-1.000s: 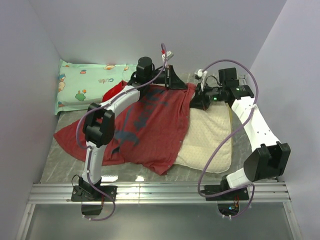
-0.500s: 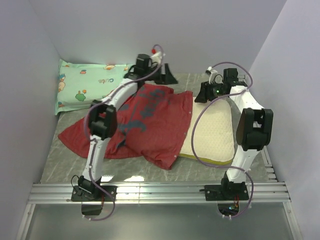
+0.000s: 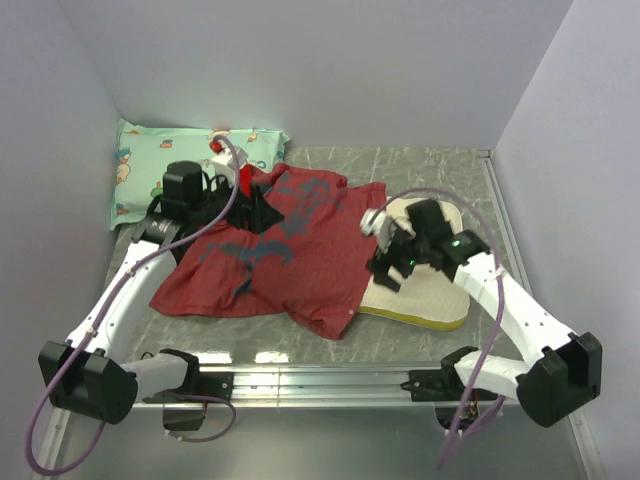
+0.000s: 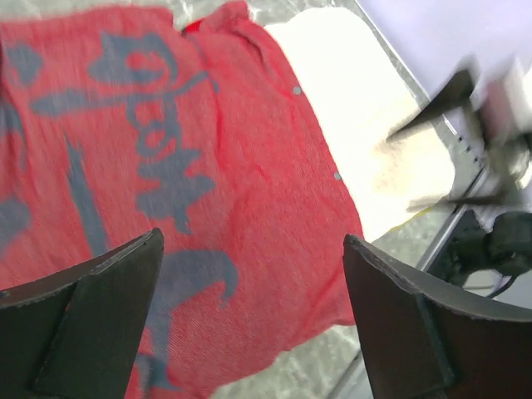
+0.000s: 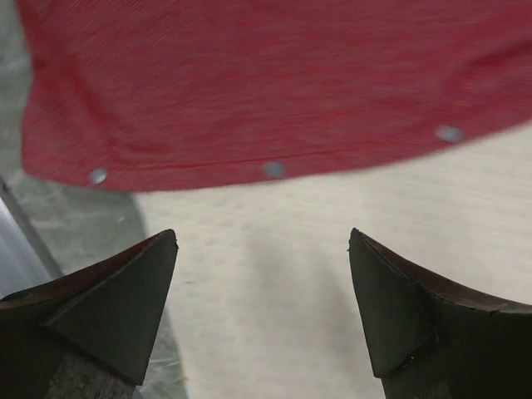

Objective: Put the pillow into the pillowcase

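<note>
Pale walls (image 3: 300,70) enclose a grey marbled table (image 3: 430,170) bearing the pillowcase (image 3: 300,255).

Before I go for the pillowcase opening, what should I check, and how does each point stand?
1. Left gripper open and empty: ok.
2. Right gripper open and empty: ok.
3. The pillowcase edge with its snaps in the right wrist view: ok, it lies across the pillow.
4. The pillow fully inside the pillowcase: not ok, its right part lies bare.
5. The opening's two layers separated: cannot tell.
</note>
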